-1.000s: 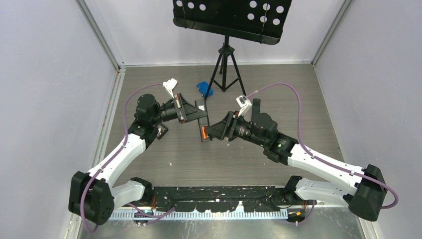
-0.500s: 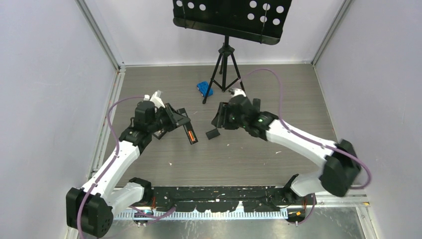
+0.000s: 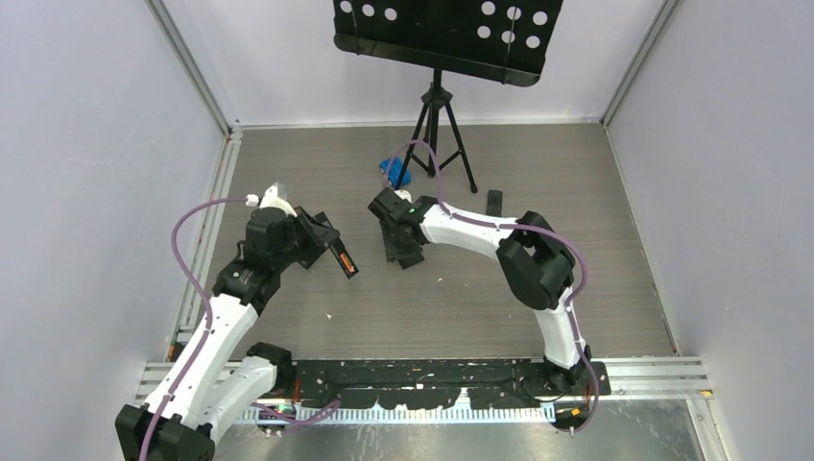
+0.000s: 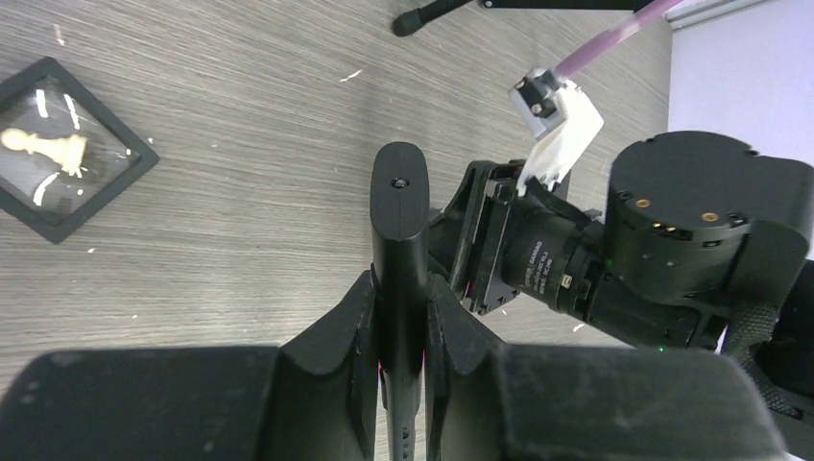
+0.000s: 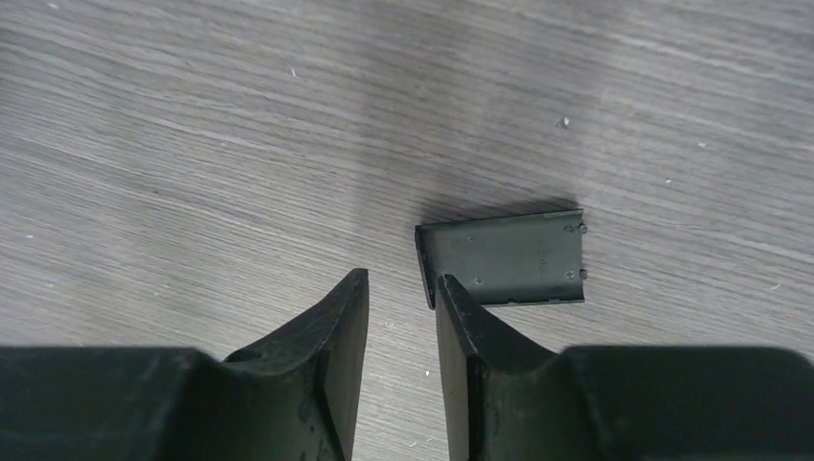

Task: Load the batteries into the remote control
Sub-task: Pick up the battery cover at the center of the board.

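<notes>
remote control point(image 4: 400, 206): slim matte-black bar, seen edge-on, held above table point(image 5: 192, 115) | left gripper point(image 4: 400, 293) clamped on its sides | count: 1 remote, 2 orange batteries point(image 3: 344, 260), 1 battery cover point(image 5: 502, 257) | remote's open back holds the orange batteries | right gripper point(image 5: 401, 280) slightly parted, empty; cover flat on table, just beside one finger

Bright, even light; a soft shadow edges the cover point(image 5: 504, 259) on the worktop point(image 5: 192, 144). The right tool point(image 5: 400, 279) looks dark, slightly blurred.

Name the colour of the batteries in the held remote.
The batteries are orange, clearest in the top view.
</notes>
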`<state>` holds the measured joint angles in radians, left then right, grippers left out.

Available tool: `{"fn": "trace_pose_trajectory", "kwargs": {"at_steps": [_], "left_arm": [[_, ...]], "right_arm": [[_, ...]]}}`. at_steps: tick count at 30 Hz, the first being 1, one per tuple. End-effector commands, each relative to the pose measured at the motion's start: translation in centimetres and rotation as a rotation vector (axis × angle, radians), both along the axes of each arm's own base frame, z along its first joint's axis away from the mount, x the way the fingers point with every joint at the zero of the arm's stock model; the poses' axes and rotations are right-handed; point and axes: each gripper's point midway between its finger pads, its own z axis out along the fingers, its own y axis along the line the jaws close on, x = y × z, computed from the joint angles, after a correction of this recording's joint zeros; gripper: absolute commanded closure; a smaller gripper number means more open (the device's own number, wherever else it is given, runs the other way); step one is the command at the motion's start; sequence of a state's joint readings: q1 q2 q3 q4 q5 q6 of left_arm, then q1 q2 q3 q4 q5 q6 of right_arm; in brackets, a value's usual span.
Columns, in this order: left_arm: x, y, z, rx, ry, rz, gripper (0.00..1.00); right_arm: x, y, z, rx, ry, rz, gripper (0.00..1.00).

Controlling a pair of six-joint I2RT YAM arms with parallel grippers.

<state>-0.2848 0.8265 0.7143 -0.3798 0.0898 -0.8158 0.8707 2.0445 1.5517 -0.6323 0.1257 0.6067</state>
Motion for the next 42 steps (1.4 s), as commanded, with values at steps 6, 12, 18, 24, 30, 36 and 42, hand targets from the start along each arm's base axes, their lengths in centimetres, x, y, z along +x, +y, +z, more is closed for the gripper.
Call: {"fn": "trace_pose_trajectory", "kwargs": {"at_steps": [6,12,18,24,30,36,42], "left_arm": [[0.3,1.6,0.9,0.039,-0.048,0.064,1.0],[0.4,1.2,0.9,0.029,-0.043,0.052,1.0],[0.3,1.2,1.3,0.023,-0.051,0.052,1.0],[0.2,1.2,1.5,0.019,-0.052,0.049,1.0],[0.2,1.2,1.6,0.018,-0.054,0.046,1.0],[0.1,1.2,2.0,0.015,-0.064,0.046,1.0],[0.1,1.1,2.6,0.01,-0.073,0.044,1.0]], "right_arm": [[-0.3,0.1,-0.1,-0.058,0.016,0.023,0.69],[0.3,0.2,-0.5,-0.075,-0.001,0.02,0.7],[0.7,0.5,-0.7,-0.087,0.0,0.024,0.74],[0.5,0.5,-0.8,-0.095,0.018,0.028,0.87],[0.4,0.5,-0.7,-0.101,0.029,0.031,0.83],[0.1,0.4,-0.8,-0.116,0.049,0.039,0.81],[0.4,0.4,0.2,-0.102,0.027,0.029,1.0]]}}
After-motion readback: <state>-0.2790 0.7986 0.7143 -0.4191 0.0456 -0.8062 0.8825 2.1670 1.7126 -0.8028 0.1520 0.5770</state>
